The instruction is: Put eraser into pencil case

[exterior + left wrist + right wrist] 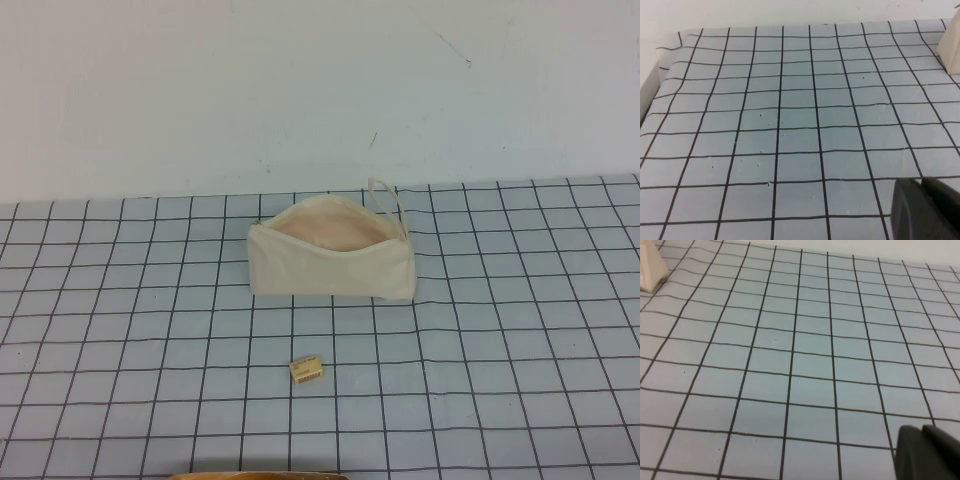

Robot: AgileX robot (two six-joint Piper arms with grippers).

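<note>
A plain white wall (320,90) is filling the whole background, running along the far edge of the counter (520,330) and carrying a few faint dark scuffs. The counter itself is lying under a pale blue-grey sheet ruled with thin black lines into a square grid, and that grid is stretching from the far edge to the near edge and out to both side edges. In the left wrist view the sheet is ending at a raised pale border along one side, with the wall rising just behind it.

The pencil case (330,262) is sitting around the middle of the counter, nearer the far edge than the near one. It is a cream fabric pouch, standing with its mouth gaping open towards the camera and showing a pinkish lining, and a thin loop strap (388,203) is arching up from its right end. A cream corner of it is poking into each wrist view.

The eraser (306,370) is lying flat on the grid well apart from the pouch, closer to the near edge and roughly in line with the pouch's middle. It is a small tan block with faint dark printing.

The left pincer (927,210) is showing only as a dark shape over the grid, and the right pincer (930,452) likewise; both are clenched. Neither arm is appearing in the high view.
</note>
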